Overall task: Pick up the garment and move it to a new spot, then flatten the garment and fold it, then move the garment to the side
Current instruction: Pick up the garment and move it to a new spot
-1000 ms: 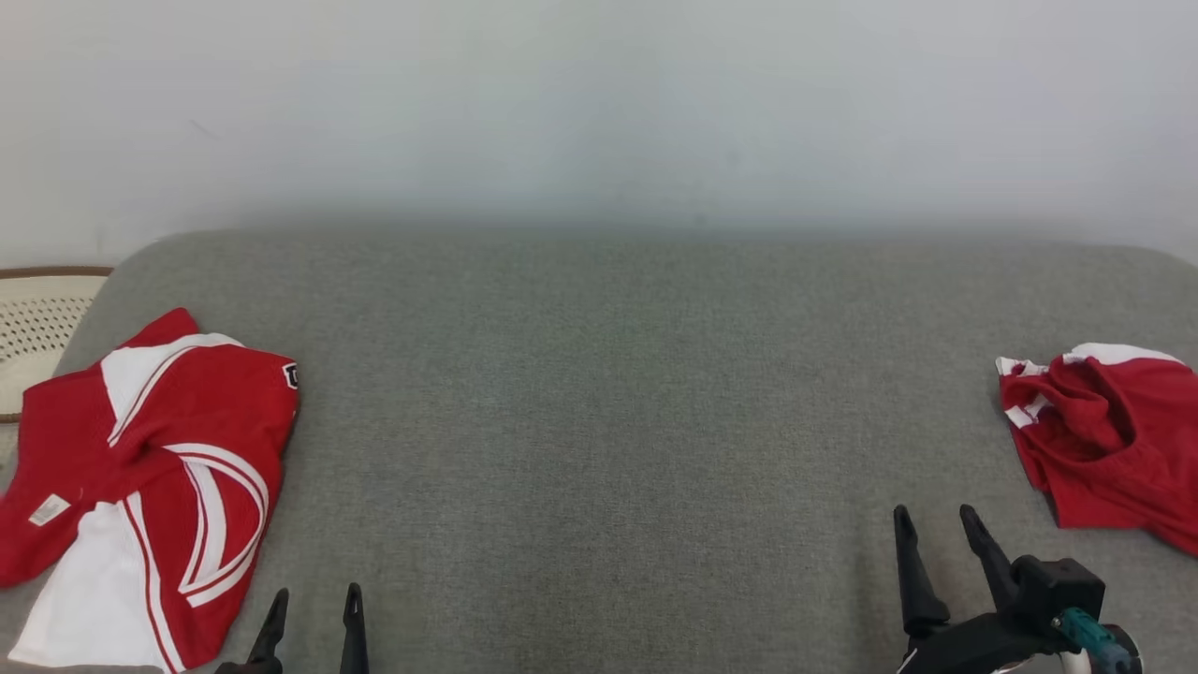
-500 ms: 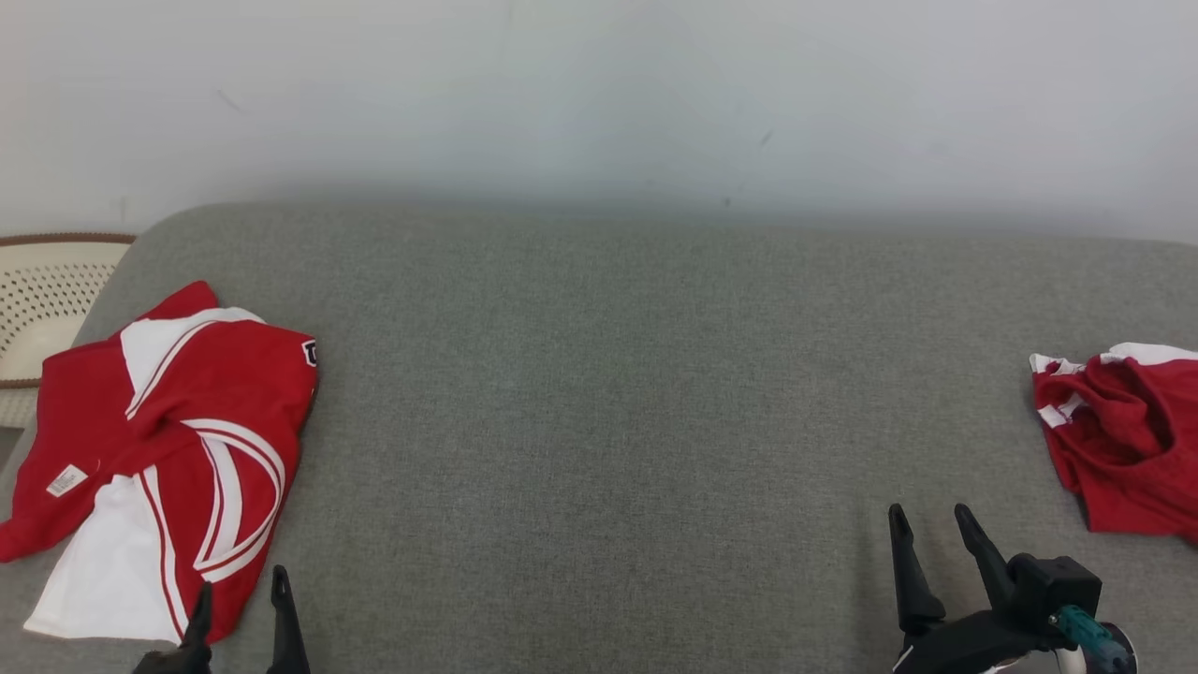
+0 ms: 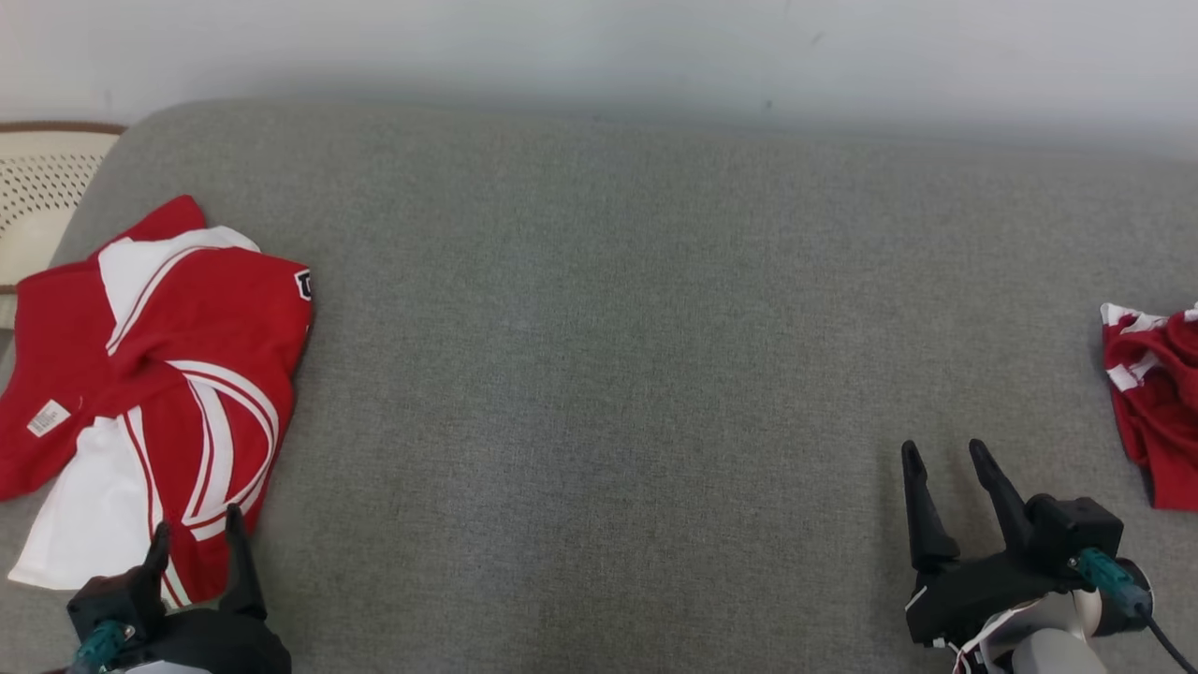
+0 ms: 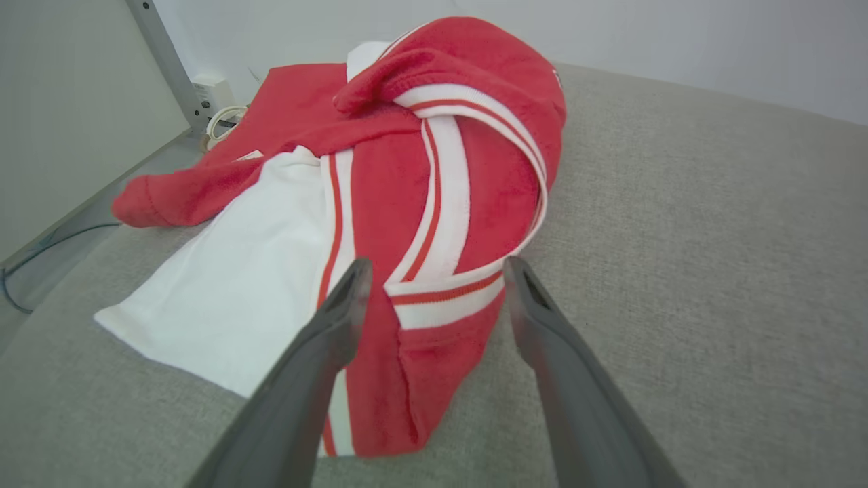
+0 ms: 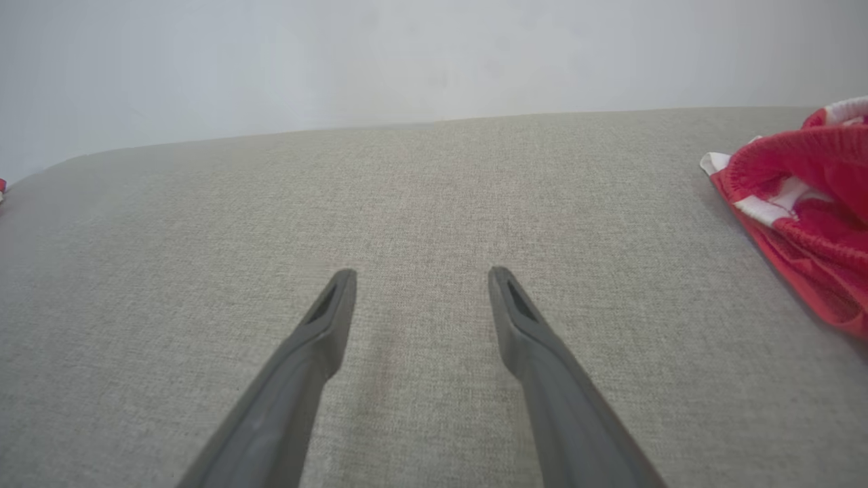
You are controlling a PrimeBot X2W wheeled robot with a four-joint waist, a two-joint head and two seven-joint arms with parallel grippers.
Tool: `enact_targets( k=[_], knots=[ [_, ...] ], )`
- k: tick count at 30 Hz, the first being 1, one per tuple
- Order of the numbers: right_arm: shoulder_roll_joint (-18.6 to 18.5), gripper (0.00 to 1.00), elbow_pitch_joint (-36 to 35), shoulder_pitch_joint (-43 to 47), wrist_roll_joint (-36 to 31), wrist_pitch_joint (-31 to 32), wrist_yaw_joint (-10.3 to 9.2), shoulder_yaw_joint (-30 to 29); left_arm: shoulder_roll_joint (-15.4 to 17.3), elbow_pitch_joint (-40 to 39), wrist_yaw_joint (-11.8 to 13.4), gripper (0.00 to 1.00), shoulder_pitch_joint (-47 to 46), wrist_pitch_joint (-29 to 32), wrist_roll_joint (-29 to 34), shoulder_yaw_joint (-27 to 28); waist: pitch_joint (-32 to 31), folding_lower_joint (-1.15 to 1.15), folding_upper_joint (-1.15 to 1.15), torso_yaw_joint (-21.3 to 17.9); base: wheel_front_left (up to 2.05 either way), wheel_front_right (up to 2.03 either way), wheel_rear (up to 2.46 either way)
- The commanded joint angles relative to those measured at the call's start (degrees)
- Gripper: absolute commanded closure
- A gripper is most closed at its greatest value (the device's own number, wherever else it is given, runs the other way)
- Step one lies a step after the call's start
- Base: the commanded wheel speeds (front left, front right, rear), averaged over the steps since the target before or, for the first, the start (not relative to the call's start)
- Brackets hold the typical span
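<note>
Both spread empty: left gripper (image 3: 197, 520) straddling the near edge of the garment (image 3: 187, 328), right gripper (image 3: 943, 446) over grey cushion (image 3: 599, 374).

Cushion (image 3: 599, 328) spans the head view; wall (image 3: 599, 47) stands behind its far edge.

Left garment (image 3: 159, 374) lies on the cushion along its left edge, from near the far-left corner towards the near edge, one part hanging over the left edge. Basket (image 3: 37, 178) sits off the cushion, beyond the far-left corner, behind this garment.

Left gripper (image 3: 197, 538) is at the near-left corner; in the left wrist view the left gripper (image 4: 434, 268) has a fingertip on either side of the left garment's (image 4: 407, 169) near end. Contact cannot be told.

Right garment (image 3: 1156, 402) lies at the right edge. Right gripper (image 3: 950, 459) stands over bare cushion near the near edge, left of that garment and apart from it.
</note>
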Motion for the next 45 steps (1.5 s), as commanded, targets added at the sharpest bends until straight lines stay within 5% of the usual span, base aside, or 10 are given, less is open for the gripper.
enact_targets(
  k=[1,7,10,11,20,28,37,45],
  knots=[
    [-0.42,0.0,-0.21,-0.64,0.2,-0.06,-0.02,0.09,0.05,0.74,-0.41,0.0,-0.96,-0.07,-0.95,0.46,1.42,-0.01,0.0,-0.36,0.0,0.0,0.0],
    [-0.93,0.0,-0.53,-1.61,0.43,-0.06,-0.02,-0.08,-0.66,5.45,-1.95,0.0,-2.9,-0.07,-1.92,2.41,2.5,-0.01,0.0,-1.52,0.0,0.0,0.0],
    [-0.82,0.0,-0.66,-1.53,0.34,-0.05,-0.02,-0.2,-0.86,6.76,-2.28,0.88,-3.37,-0.07,-1.78,3.27,2.78,-0.01,0.0,-1.92,0.0,0.0,0.0],
    [-0.74,0.0,-0.75,-1.57,0.19,-0.05,-0.02,-0.25,-0.88,7.08,-2.37,1.0,-3.56,-0.07,-1.53,3.49,2.82,-0.01,0.0,-1.98,0.0,0.0,0.0],
    [-0.28,0.0,-0.87,-0.92,0.27,-0.05,-0.02,-0.82,-1.09,6.04,-3.27,1.0,-3.32,-0.07,0.09,4.52,1.74,-0.01,0.0,-1.73,0.0,0.0,0.0],
    [1.25,0.0,-0.86,-1.04,-0.16,-0.05,-0.02,-0.76,-1.87,-7.37,-3.92,1.0,-2.35,-0.08,3.1,-0.05,0.08,-0.01,0.0,-1.6,0.0,0.0,0.0],
    [2.64,0.0,-0.84,-0.69,0.03,-0.05,-0.02,-0.49,-2.06,-15.89,-6.95,1.0,-10.69,-0.08,0.68,-16.6,-0.69,-0.01,0.0,-4.14,0.0,0.0,0.0],
    [3.39,0.0,-0.8,-1.43,0.36,-0.05,-0.02,-0.15,-2.06,-17.97,-6.06,1.0,-21.43,-0.08,-5.32,-31.56,-0.29,-0.01,0.0,-8.27,0.0,0.0,0.0]
  ],
)
